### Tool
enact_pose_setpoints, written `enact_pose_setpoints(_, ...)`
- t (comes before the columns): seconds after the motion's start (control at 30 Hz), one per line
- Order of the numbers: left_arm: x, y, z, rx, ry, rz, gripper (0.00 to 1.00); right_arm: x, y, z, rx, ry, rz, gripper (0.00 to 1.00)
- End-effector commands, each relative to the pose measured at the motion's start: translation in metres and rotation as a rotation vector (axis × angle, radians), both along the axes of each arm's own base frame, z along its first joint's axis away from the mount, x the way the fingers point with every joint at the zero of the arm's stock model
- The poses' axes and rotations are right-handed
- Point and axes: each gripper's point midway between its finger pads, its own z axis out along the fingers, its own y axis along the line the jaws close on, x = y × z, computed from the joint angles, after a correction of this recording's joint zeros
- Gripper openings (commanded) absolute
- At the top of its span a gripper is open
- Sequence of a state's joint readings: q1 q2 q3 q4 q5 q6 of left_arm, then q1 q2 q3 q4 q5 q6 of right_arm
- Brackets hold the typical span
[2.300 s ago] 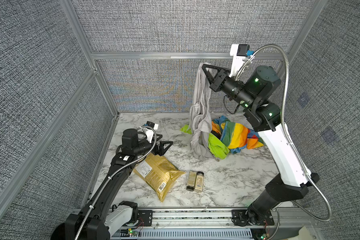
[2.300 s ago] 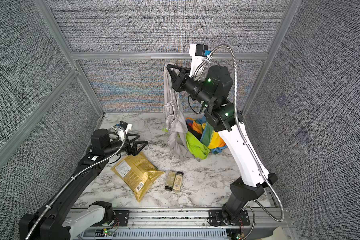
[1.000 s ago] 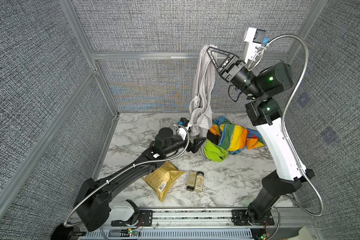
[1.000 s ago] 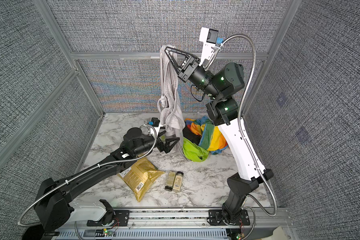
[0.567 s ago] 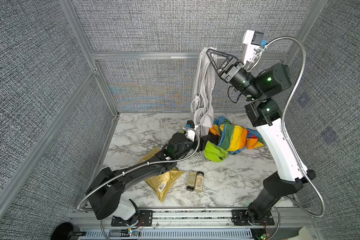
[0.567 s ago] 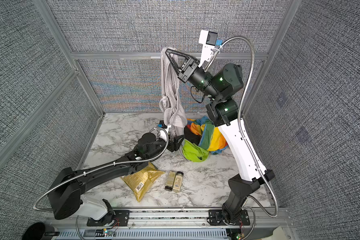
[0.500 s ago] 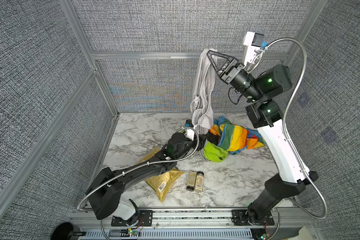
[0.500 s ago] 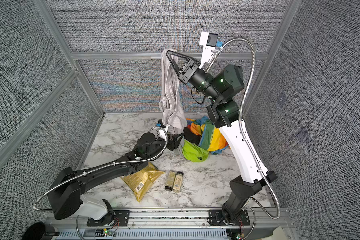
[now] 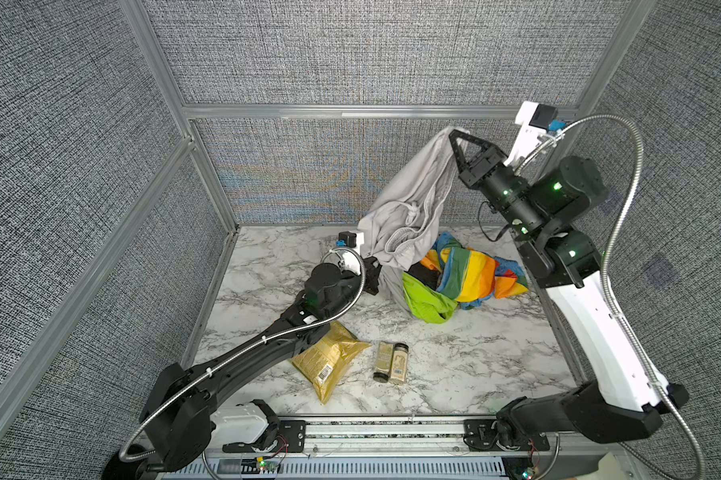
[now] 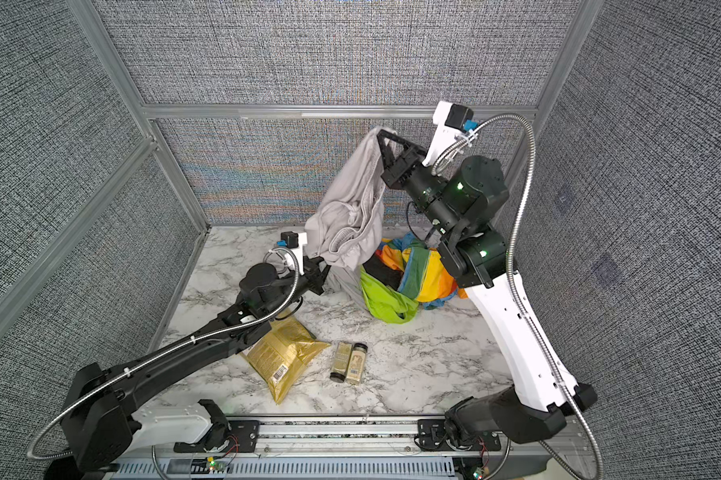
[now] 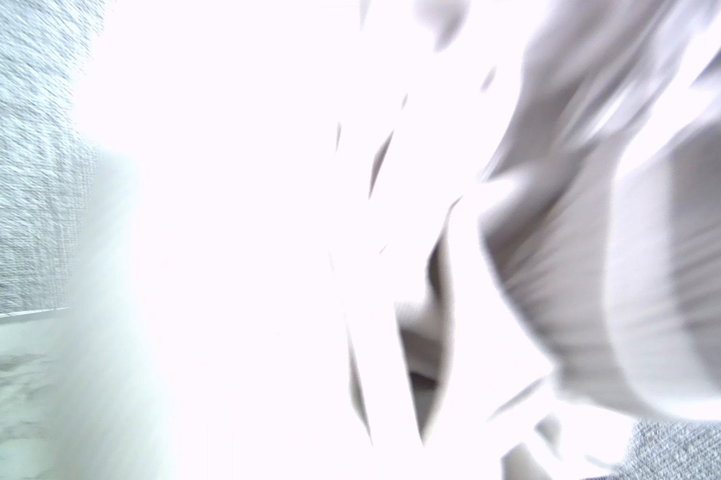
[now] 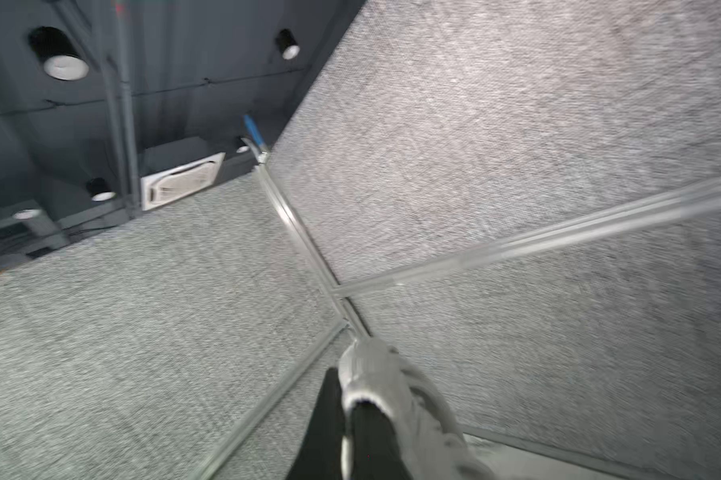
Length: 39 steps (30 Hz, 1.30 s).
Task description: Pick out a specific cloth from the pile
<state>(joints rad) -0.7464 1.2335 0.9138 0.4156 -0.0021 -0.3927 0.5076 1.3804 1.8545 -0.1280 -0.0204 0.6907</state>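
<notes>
In both top views the light grey cloth (image 9: pixel 408 208) (image 10: pixel 350 208) hangs slanted above the table. My right gripper (image 9: pixel 454 135) (image 10: pixel 380 134) is shut on its top end, high near the back wall. My left gripper (image 9: pixel 375 270) (image 10: pixel 323 266) is shut on its lower left part, beside the pile (image 9: pixel 462 278) (image 10: pixel 408 278) of rainbow-striped, lime green and black fabric. A fold of the cloth still touches the pile's left edge. The right wrist view shows the cloth (image 12: pixel 375 370) draped over the black fingers (image 12: pixel 329 399). In the left wrist view the cloth (image 11: pixel 600 249) is blurred and overexposed and hides the jaws.
A gold snack bag (image 9: pixel 329 361) (image 10: pixel 284 357) lies on the marble table (image 9: pixel 475 353) under my left forearm. Two small spice jars (image 9: pixel 392 361) (image 10: pixel 348 361) lie just right of it. Grey fabric walls enclose the back and both sides.
My left arm reached across to the hanging cloth and its gripper shut on the lower part. My right gripper shifted right, so the cloth now hangs slanted between both grippers.
</notes>
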Motion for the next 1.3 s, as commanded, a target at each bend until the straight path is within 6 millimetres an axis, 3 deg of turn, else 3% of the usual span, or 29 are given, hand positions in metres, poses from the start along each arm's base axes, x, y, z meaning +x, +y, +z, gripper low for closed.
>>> enact_pose_setpoints(0.0, -0.003, 0.014, 0.024, 0.003, -0.036, 0.003, 0.00, 0.015, -0.017, -0.049, -0.102, 0.094, -0.136, 0.05)
enact_pose_setpoints(0.23, 0.016, 0.054, 0.073, 0.016, -0.043, 0.095, 0.00, 0.015, 0.007, -0.129, -0.232, 0.231, -0.014, 0.09)
enact_pose_setpoints(0.5, 0.018, 0.065, 0.098, 0.045, -0.052, 0.079, 0.00, 0.006, 0.031, -0.243, -0.340, 0.427, 0.110, 0.16)
enact_pose_setpoints(0.57, 0.017, 0.064, 0.101, 0.045, -0.059, 0.062, 0.00, 0.005, 0.033, -0.265, -0.351, 0.459, 0.123, 0.21)
enact_pose_setpoints(0.63, 0.015, 0.060, 0.100, 0.065, -0.071, 0.040, 0.00, 0.001, 0.034, -0.282, -0.373, 0.483, 0.143, 0.38)
enact_pose_setpoints(0.73, 0.015, 0.062, 0.093, 0.109, -0.078, 0.048, 0.00, -0.004, 0.030, -0.300, -0.439, 0.504, 0.139, 0.74)
enact_pose_setpoints(0.83, 0.014, 0.068, 0.090, 0.134, -0.080, 0.071, 0.00, -0.008, 0.010, -0.314, -0.537, 0.532, 0.065, 0.89)
enact_pose_setpoints(1.0, 0.008, 0.079, 0.096, 0.152, -0.102, 0.098, 0.00, -0.023, -0.012, -0.338, -0.638, 0.556, 0.017, 0.97)
enact_pose_setpoints(1.27, 0.009, 0.104, 0.105, 0.190, -0.100, 0.173, 0.00, -0.057, -0.012, -0.328, -0.666, 0.465, 0.120, 0.99)
